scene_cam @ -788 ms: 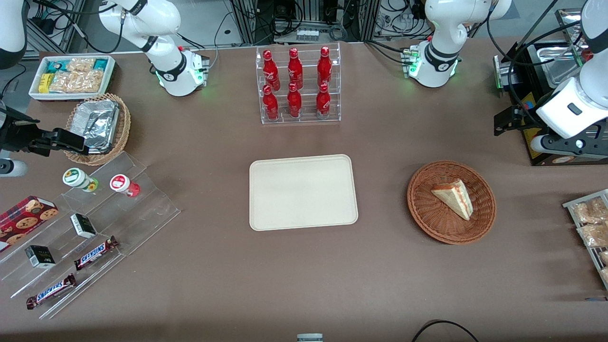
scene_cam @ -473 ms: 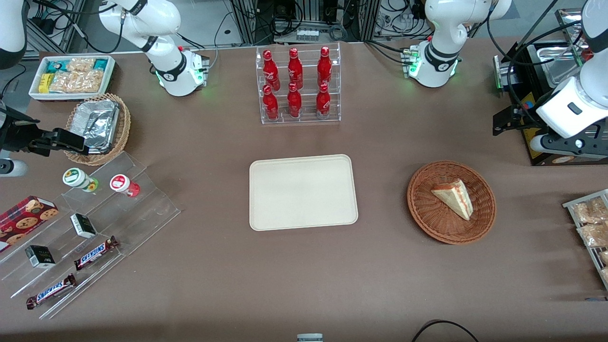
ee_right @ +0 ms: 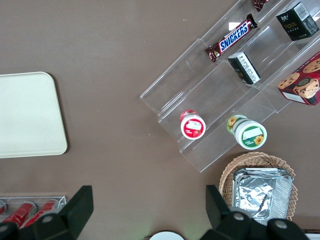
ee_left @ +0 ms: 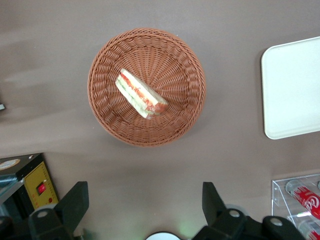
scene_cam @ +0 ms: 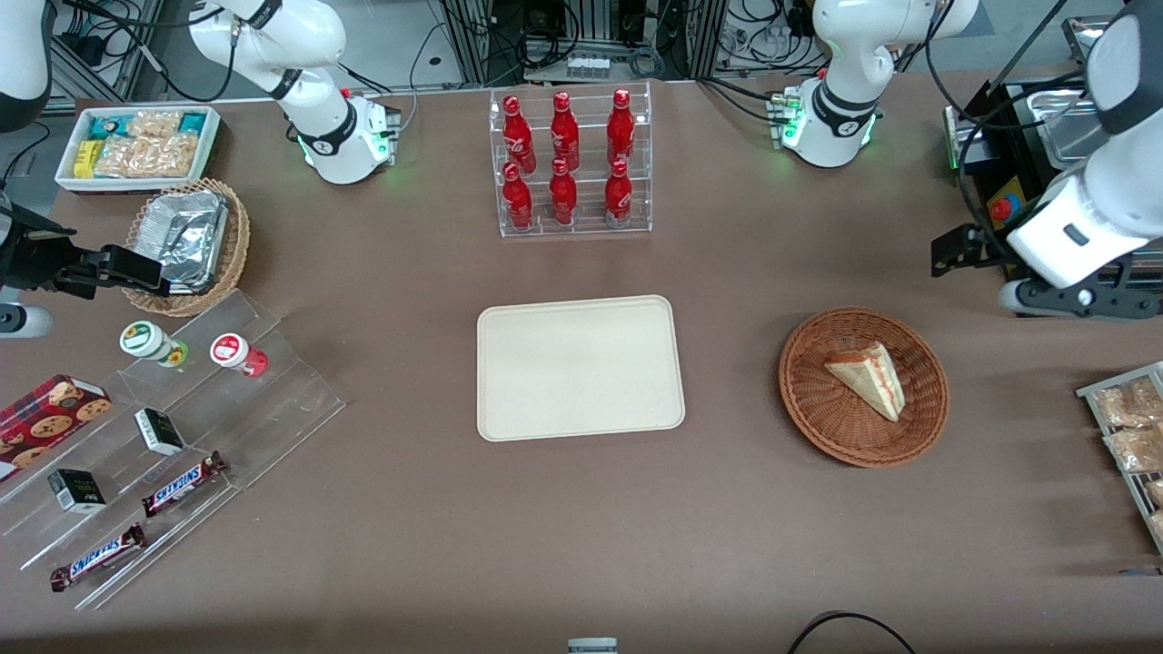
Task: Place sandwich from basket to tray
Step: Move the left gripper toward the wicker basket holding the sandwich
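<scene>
Up above the surface (scene_cam: 727, 272) hangs the working arm's end effector (ee_left: 142, 202), its two dark fingers (ee_left: 75, 200) spread wide apart and holding nothing. Below it and a little nearer the front camera sits the round reddish-brown basket (ee_left: 107, 112), with the sandwich (ee_left: 140, 94) lying inside on the weave, untouched. From the end effector, the cream tray (scene_cam: 579, 367) lies well off toward the parked arm's end, flat on the surface, apart from the basket.

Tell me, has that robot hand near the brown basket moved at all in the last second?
Yes. The gripper, fingers open, has edged toward the basket holding the sandwich, judged against the fixed tray.
</scene>
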